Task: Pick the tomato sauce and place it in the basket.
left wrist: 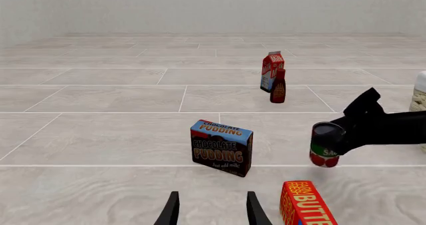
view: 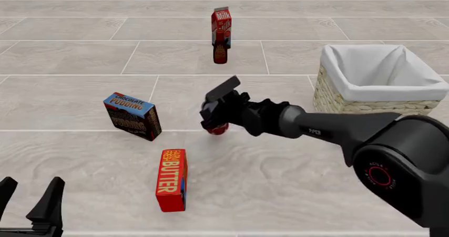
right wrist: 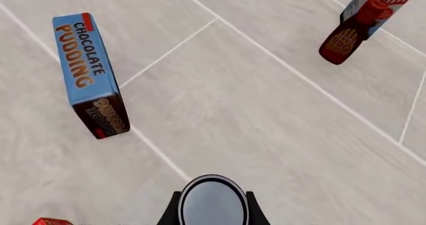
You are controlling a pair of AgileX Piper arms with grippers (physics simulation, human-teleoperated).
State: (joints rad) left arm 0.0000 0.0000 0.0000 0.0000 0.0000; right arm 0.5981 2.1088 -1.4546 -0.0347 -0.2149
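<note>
Left gripper [view: 28, 197]: sits low at the near left of the front view, fingers spread apart and holding nothing; it is well apart from everything and out of the way.
Chocolate pudding box [view: 132, 116]: stands to the left of the can, near but not touching; any swing of the carried can should go away from it.
Butter box [view: 171, 179]: lies flat on the near side of the can's spot, below the right arm's reach line; a low return path would risk clipping it.
Tomato sauce [view: 218, 127]: clamped between the right gripper's fingers, which press on either side of the can just under its dark top. In the left wrist view the can [left wrist: 324, 150] appears to hang clear of the floor, though the gap is slight.
Right gripper [view: 216, 115]: closed on the can, its arm stretched in from the right.
Step in hand: likely the carry; it would go best with more height first, the can kept upright, then a sweep rightward.
Bottle [view: 220, 48] and milk carton [view: 222, 20]: far side, well apart, no obstacle.
Open room: bare floor lies between the can and the basket.
Basket [view: 333, 98]: far right, rim above the can's present level, so the can must clear the cloth-lined edge before release.
</note>
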